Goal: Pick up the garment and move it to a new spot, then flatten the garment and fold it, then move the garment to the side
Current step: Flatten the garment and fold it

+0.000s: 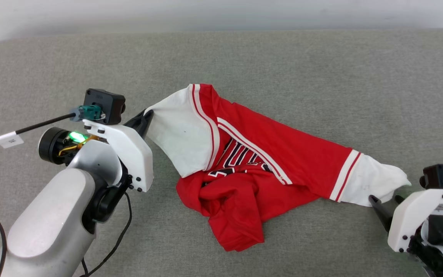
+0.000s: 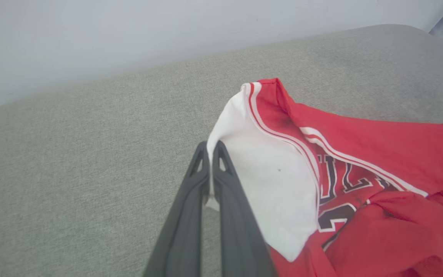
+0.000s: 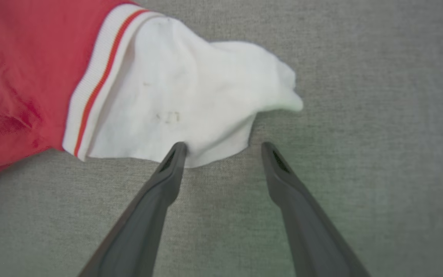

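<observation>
The garment (image 1: 267, 154) is a red jersey T-shirt with white sleeves and black lettering, lying crumpled on a grey fabric surface (image 1: 244, 57). My left gripper (image 1: 147, 114) is shut on the edge of the garment's white left sleeve (image 2: 267, 181), which is lifted a little; in the left wrist view the left gripper (image 2: 210, 148) pinches white cloth between its tips. My right gripper (image 3: 224, 145) stands open at the hem of the other white sleeve (image 3: 190, 100), one fingertip touching the cloth edge, the other on bare surface. In the head view the right gripper (image 1: 385, 200) is at the lower right.
A pale wall (image 1: 221, 11) rises behind the grey surface. A black cable (image 1: 25, 130) with a white tag runs left from my left wrist, and another cable loops beside my left forearm (image 1: 52, 223).
</observation>
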